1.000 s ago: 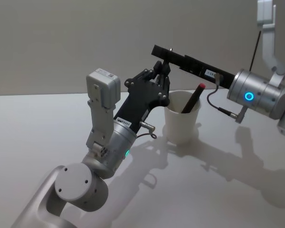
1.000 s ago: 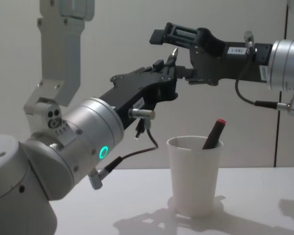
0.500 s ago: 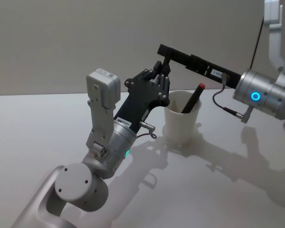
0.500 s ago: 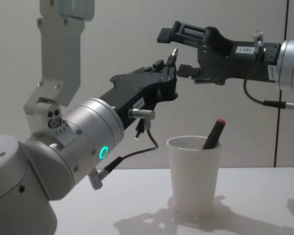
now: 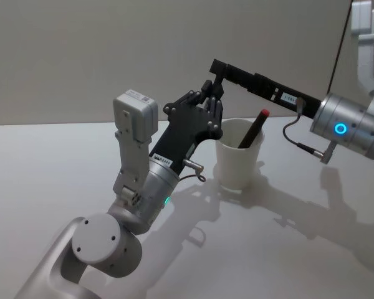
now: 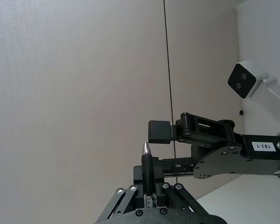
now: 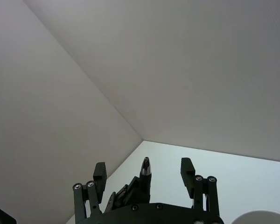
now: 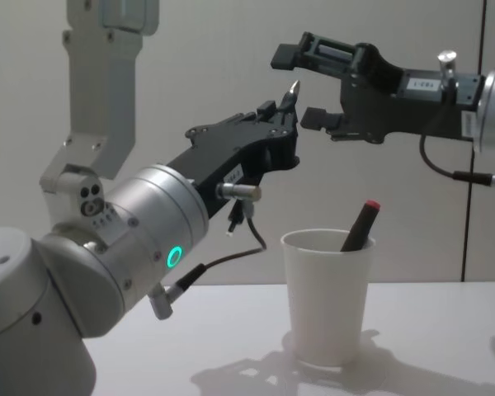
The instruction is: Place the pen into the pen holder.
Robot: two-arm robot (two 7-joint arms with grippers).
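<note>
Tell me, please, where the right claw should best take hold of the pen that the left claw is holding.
Grip the short bare stretch of the pen just under its silver tip, beyond the fingers of the left claw; the rest is clamped there. The right claw is open and level with that tip, so come from the robot's right, one finger on each side.
</note>
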